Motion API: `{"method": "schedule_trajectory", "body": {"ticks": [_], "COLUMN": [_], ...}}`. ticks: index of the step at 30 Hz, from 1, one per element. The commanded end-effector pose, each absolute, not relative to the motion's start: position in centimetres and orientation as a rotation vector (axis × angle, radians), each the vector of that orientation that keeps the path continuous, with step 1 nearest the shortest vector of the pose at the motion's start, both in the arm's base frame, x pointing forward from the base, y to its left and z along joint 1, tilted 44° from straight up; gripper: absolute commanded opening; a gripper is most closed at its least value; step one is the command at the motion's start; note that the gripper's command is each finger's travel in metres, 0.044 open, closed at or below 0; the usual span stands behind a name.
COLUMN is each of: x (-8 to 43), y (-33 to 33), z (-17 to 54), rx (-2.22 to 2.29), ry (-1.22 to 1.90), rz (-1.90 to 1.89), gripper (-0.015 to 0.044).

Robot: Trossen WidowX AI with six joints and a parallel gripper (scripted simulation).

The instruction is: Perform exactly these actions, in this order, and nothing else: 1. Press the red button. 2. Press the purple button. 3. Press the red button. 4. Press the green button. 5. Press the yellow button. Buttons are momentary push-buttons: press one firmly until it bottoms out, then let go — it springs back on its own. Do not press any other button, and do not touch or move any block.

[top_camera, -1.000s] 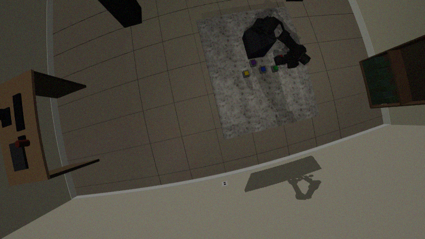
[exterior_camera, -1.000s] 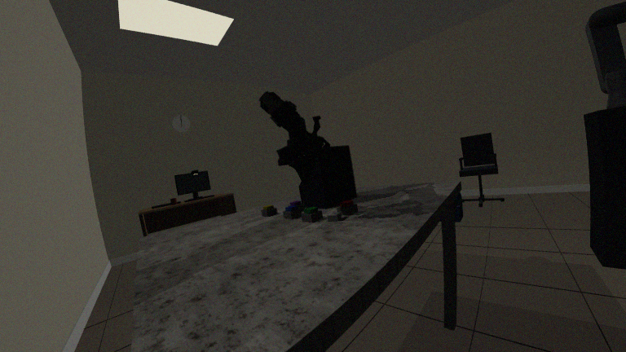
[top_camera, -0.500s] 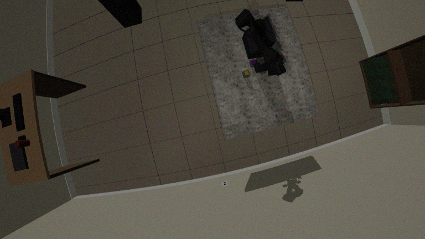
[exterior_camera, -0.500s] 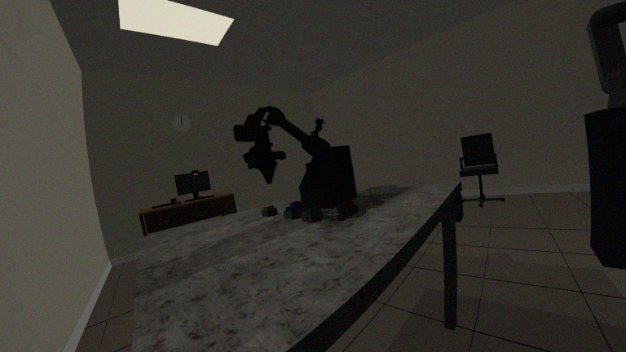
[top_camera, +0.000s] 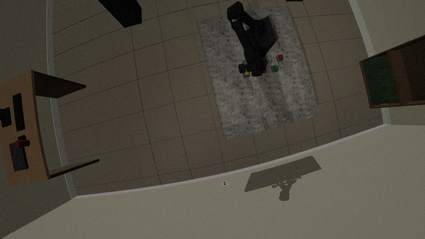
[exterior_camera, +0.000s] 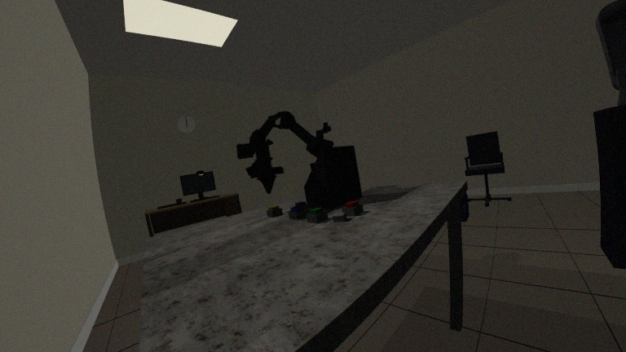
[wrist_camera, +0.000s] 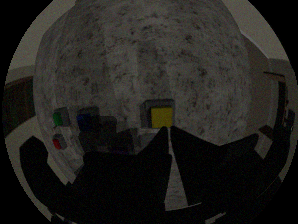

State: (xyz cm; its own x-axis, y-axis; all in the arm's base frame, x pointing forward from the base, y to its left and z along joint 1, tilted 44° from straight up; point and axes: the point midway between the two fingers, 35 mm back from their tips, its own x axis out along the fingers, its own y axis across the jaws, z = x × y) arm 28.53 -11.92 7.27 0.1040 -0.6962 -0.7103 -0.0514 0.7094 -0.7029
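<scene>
Top view: desk point(top_camera: 28, 104) point(exterior_camera: 192, 216) standing left, shelf unit point(top_camera: 399, 74) right, table point(top_camera: 252, 113) point(exterior_camera: 262, 271) point(wrist_camera: 210, 55) between. Arm point(top_camera: 239, 32) point(exterior_camera: 301, 132) is rising from the table. Leftmost button point(top_camera: 246, 73) point(exterior_camera: 274, 210) point(wrist_camera: 162, 117) and rightmost button point(top_camera: 280, 57) point(exterior_camera: 351, 204) point(wrist_camera: 59, 143) are sitting on it. Exterior view: monitor point(exterior_camera: 197, 182) standing on desk, chair point(exterior_camera: 484, 166) standing beyond the table, to the right.

A blue button point(exterior_camera: 298, 209) point(wrist_camera: 85, 122) sits on the table point(top_camera: 269, 104) point(exterior_camera: 262, 271) point(wrist_camera: 150, 60), with a small pale block point(exterior_camera: 339, 217) near it. Beyond stand a wooden desk point(top_camera: 25, 118) point(exterior_camera: 192, 214) bearing a monitor point(exterior_camera: 197, 183) and, elsewhere, a dark office chair point(exterior_camera: 485, 168).
</scene>
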Motion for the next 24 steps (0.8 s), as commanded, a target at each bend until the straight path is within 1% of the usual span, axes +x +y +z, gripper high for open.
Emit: {"method": "schedule_trajectory", "body": {"ticks": [1,24], "x": [28.1,28.3], "y": [-14.1,-16.2], "z": [5.0,2.9], "rx": [-0.673,-0.674], "ry": [1.427,1.427], "rz": [-0.531,-0.532], "gripper": [0.0020,0.0020]}}
